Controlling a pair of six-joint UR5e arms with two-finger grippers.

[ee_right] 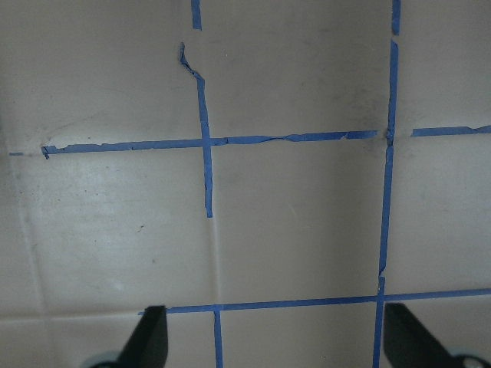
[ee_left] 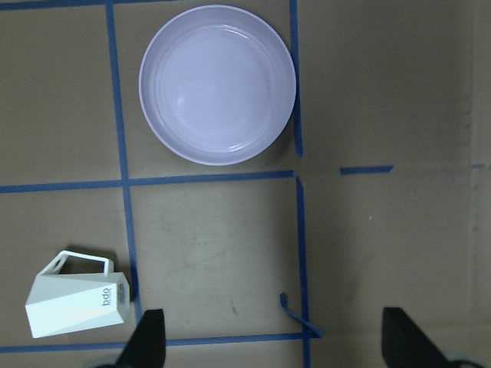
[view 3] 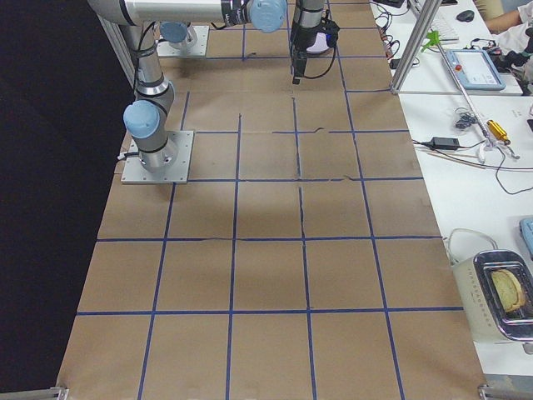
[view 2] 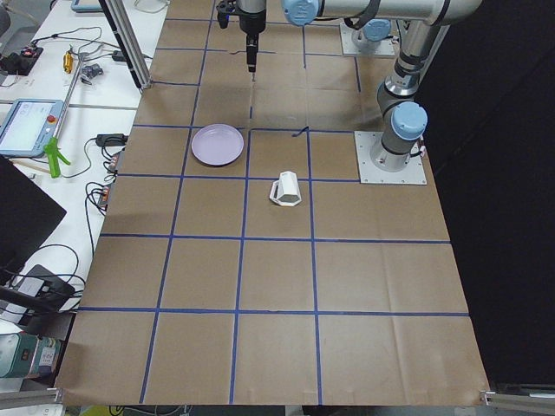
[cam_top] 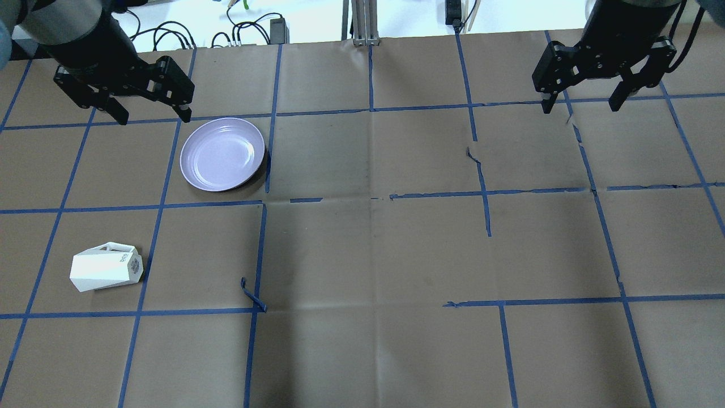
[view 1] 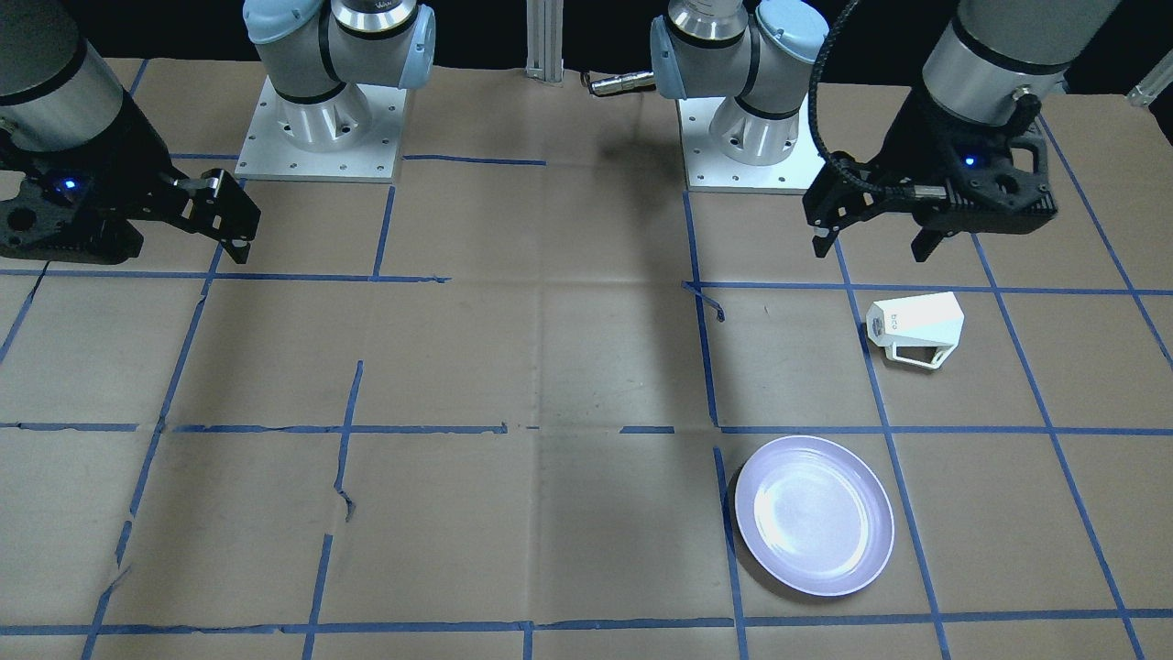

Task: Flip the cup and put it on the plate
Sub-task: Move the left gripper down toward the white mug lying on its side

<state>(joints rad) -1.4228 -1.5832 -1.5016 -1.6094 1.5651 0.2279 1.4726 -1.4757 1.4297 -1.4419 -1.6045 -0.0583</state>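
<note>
Starting from zero: cup (cam_top: 106,266) lying on its side near left end of table (cam_top: 368,255), plate (cam_top: 222,153) bare and apart toward far edge, left gripper (cam_top: 153,118) and right gripper (cam_top: 579,107) hovering wide open, holding nothing; grasp, flip and place all pending.

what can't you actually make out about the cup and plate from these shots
- Inside of the cup: it lies on its side, so the overhead and left wrist views show only outer walls. In exterior left its mouth is too small to see into.
- The plate and cup in exterior right: the plate only partly shows behind the gripper at the top, the cup is out of view.
</note>
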